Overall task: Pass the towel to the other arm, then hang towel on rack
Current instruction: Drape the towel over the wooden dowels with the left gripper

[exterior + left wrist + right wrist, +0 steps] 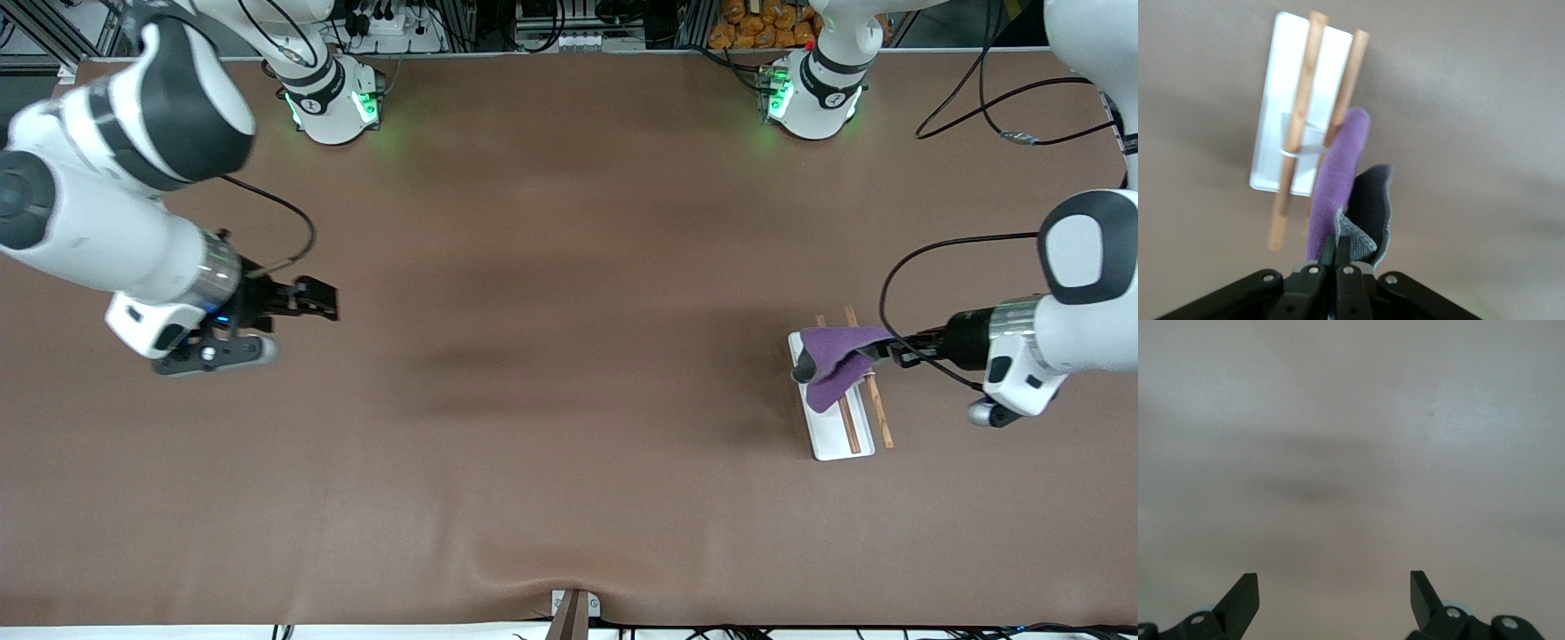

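The purple towel (834, 357) with its dark grey reverse (1373, 200) hangs from my left gripper (882, 352), which is shut on one edge of it. It spreads over the rack (831, 425), a white base with two brown rods (877, 411), and covers the middle of the rods from the front camera. In the left wrist view the towel (1338, 175) drops along one rod (1346, 80) from my left gripper (1343, 244); I cannot tell whether it touches the rod. My right gripper (322, 300) moves open over bare table at the right arm's end, and in its wrist view the right gripper (1333, 577) holds nothing.
The brown table cover (569, 356) stretches between the two arms. A black cable (925, 267) loops from the left wrist above the rack. A small white bracket (573, 609) sits at the table edge nearest the front camera.
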You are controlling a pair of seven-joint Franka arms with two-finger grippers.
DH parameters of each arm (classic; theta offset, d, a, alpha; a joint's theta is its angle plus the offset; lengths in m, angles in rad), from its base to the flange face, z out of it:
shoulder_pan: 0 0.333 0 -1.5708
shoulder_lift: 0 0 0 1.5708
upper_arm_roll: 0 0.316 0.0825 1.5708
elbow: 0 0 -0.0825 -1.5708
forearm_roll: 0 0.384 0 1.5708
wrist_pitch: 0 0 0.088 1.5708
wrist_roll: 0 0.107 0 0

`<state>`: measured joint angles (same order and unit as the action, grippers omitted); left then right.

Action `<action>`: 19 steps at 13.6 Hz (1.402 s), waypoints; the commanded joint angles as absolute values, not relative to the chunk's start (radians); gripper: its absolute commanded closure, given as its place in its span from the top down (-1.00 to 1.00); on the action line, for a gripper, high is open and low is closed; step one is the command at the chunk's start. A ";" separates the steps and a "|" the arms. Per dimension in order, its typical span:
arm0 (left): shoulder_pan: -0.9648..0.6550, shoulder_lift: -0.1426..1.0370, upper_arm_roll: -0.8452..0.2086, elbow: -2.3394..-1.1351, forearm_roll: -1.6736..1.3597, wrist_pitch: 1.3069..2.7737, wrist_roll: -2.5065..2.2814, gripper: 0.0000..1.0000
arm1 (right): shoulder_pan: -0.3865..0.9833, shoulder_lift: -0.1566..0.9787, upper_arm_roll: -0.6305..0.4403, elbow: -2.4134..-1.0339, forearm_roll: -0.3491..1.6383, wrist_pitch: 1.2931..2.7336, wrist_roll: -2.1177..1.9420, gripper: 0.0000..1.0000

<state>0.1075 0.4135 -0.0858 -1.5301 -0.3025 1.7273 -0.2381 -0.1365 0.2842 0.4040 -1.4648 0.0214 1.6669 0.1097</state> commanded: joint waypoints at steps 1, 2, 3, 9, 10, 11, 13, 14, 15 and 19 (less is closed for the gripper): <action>0.156 0.422 -0.094 -1.528 -0.278 1.720 -0.167 -1.00 | -0.144 0.186 0.313 -1.503 0.017 1.596 0.017 1.00; 0.173 0.426 -0.094 -1.528 -0.278 1.720 -0.144 -1.00 | -0.114 0.155 0.254 -1.506 0.011 1.573 -0.021 1.00; 0.193 0.440 -0.094 -1.528 -0.278 1.723 -0.118 -1.00 | -0.080 0.135 0.177 -1.505 -0.009 1.554 -0.052 1.00; 0.258 0.509 -0.095 -1.528 -0.278 1.743 -0.049 -1.00 | -0.047 0.011 -0.047 -1.505 -0.035 1.395 -0.161 1.00; 0.261 0.518 -0.095 -1.528 -0.278 1.746 -0.049 -0.97 | -0.054 -0.004 -0.051 -1.505 -0.041 1.376 -0.152 1.00; 0.259 0.525 -0.095 -1.526 -0.279 1.746 -0.049 -0.61 | -0.054 -0.009 -0.063 -1.503 -0.041 1.349 -0.111 1.00; 0.261 0.526 -0.095 -1.526 -0.281 1.755 -0.049 0.60 | -0.026 -0.031 -0.084 -1.500 -0.025 1.335 -0.043 1.00; 0.267 0.526 -0.095 -1.526 -0.279 1.756 -0.049 1.00 | -0.022 -0.031 -0.080 -1.497 -0.022 1.336 -0.029 1.00; 0.273 0.523 -0.095 -1.525 -0.281 1.756 -0.040 1.00 | -0.017 -0.031 -0.077 -1.497 0.003 1.338 -0.005 1.00; 0.278 0.474 -0.097 -1.491 -0.244 1.755 -0.038 1.00 | -0.018 -0.029 -0.045 -1.496 0.051 1.339 0.067 1.00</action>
